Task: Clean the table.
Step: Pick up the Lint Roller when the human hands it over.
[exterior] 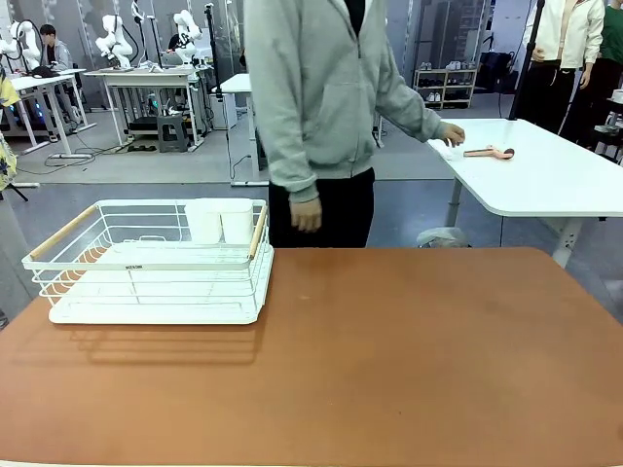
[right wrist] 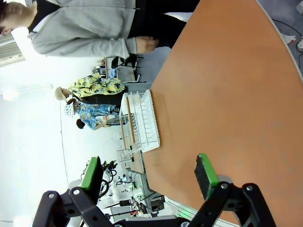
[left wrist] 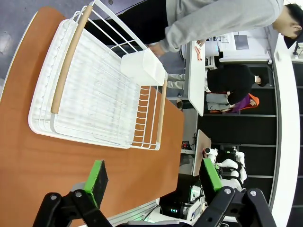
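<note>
Front view: table point(exterior: 409, 360) spreads across the foreground, white rack point(exterior: 146, 263) on its left side | left gripper point(left wrist: 152, 175) jaws spread, nothing between | right gripper point(right wrist: 147, 172) jaws spread, nothing between

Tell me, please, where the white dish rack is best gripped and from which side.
Probably the wooden handle at the right end of the dish rack, from above, on its near half: it is a slim bar raised along the rim, and the white holder crowds its far end.

table point(exterior: 389, 370) cut off at both sides, far pinkish object point(exterior: 490, 152) unidentifiable
</note>
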